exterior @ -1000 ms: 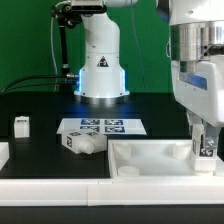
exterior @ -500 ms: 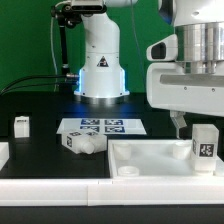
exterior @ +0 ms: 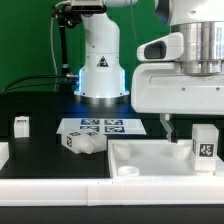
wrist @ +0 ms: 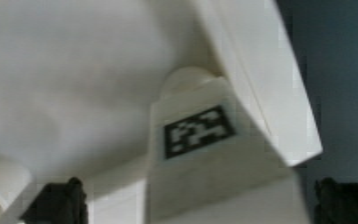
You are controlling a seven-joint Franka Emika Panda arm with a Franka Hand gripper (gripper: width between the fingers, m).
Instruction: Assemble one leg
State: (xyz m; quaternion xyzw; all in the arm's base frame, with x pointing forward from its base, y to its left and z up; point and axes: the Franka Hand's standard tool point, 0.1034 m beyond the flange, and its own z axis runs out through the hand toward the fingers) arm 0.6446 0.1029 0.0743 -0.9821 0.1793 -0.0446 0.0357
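A leg (exterior: 204, 143), a stubby white post with a square tag, stands upright at the right end of the large flat white piece (exterior: 150, 155). My gripper (exterior: 188, 120) is down around it, open and holding nothing. One dark finger (exterior: 167, 128) shows below the hand. In the wrist view the leg (wrist: 199, 132) lies below, between my spread fingertips (wrist: 60, 200), with my gripper (wrist: 202, 205) apart from it. More legs are on the table, lying down (exterior: 80, 142).
The marker board (exterior: 100, 127) lies on the black table in front of the robot base (exterior: 100, 75). A white part edge (exterior: 3, 152) shows at the exterior view's far left. A white rail (exterior: 60, 190) runs along the front.
My gripper was down around the leg a second ago. It has opened, leaving the leg standing on the flat piece.
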